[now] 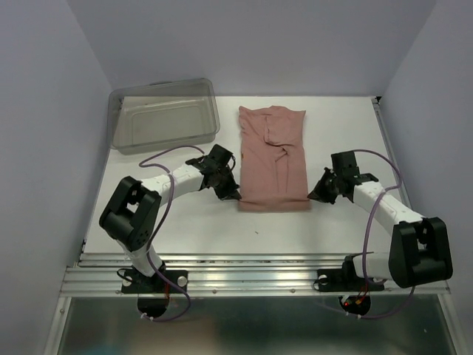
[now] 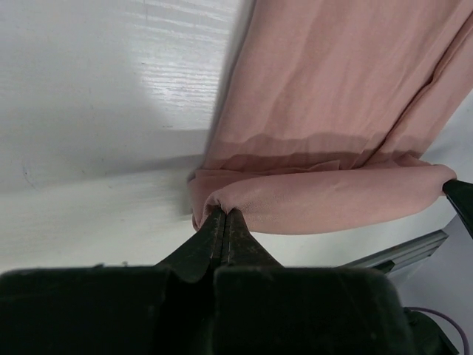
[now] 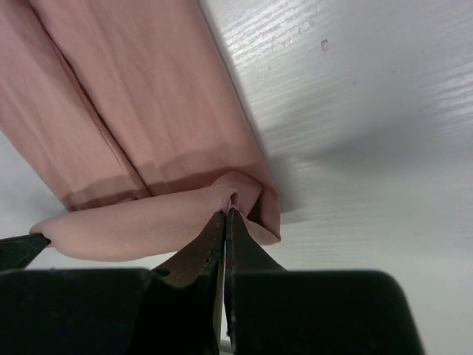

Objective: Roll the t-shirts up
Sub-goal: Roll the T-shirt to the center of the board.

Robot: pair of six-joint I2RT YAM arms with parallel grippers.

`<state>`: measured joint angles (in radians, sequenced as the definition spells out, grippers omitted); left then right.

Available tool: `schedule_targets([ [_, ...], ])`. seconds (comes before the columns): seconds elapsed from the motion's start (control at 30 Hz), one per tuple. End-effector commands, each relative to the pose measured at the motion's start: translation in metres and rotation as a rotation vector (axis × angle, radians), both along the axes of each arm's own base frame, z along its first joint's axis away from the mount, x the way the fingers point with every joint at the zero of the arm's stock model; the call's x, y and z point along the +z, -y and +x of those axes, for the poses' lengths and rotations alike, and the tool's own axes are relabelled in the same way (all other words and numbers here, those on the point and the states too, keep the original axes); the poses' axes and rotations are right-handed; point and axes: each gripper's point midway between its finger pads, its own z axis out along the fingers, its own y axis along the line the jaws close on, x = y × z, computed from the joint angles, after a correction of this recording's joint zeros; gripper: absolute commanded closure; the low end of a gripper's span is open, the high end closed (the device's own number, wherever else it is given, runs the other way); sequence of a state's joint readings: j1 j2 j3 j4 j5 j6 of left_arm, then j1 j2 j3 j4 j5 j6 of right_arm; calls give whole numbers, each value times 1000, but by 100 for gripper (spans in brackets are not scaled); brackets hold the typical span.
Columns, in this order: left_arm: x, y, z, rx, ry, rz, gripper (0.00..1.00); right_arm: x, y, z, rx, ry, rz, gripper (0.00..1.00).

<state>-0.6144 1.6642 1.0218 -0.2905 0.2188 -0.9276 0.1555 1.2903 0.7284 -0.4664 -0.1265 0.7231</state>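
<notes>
While the folded dusty-pink t-shirt [image 1: 272,159] lies lengthwise in the middle of the table [image 1: 214,229], the left fingers [image 2: 211,240] and right fingers [image 3: 213,240] pinch tight on its two near-hem corners, so a good roll likely needs both advancing evenly and snugly.
</notes>
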Motion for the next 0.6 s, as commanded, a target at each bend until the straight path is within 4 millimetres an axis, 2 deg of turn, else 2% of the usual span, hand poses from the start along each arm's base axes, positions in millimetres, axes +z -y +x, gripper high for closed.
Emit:
schedule_targets([
  [0.0,2,-4,17,15,47,23,100,10,6,29,-22,86,-35,99],
  [0.13,-3,1,22,-24,77,7,100,3,9,36,-41,96,-50,98],
  [0.2,-5,3,28,-31,98,7,96,5,14,46,-76,124,-71,96],
  [0.23,-5,4,29,-30,104,5,94,7,14,50,-79,136,-67,93],
  [0.27,-3,5,32,-29,115,0,90,14,12,59,-77,173,-61,84],
  [0.33,-1,4,36,-24,130,13,84,20,13,67,-72,200,-72,77],
  [0.37,3,5,41,-20,144,17,79,21,13,70,-65,201,-79,68],
  [0.4,4,2,41,-19,144,30,62,28,13,76,-61,219,-80,65],
  [0.43,6,1,43,-23,153,40,56,30,13,78,-56,224,-82,61],
  [0.47,12,0,47,-15,174,51,48,32,13,79,-48,233,-87,53],
  [0.5,14,-2,47,-14,177,62,34,34,13,80,-45,239,-89,50],
  [0.57,28,-7,51,3,218,74,31,37,11,79,-34,245,-83,45],
])
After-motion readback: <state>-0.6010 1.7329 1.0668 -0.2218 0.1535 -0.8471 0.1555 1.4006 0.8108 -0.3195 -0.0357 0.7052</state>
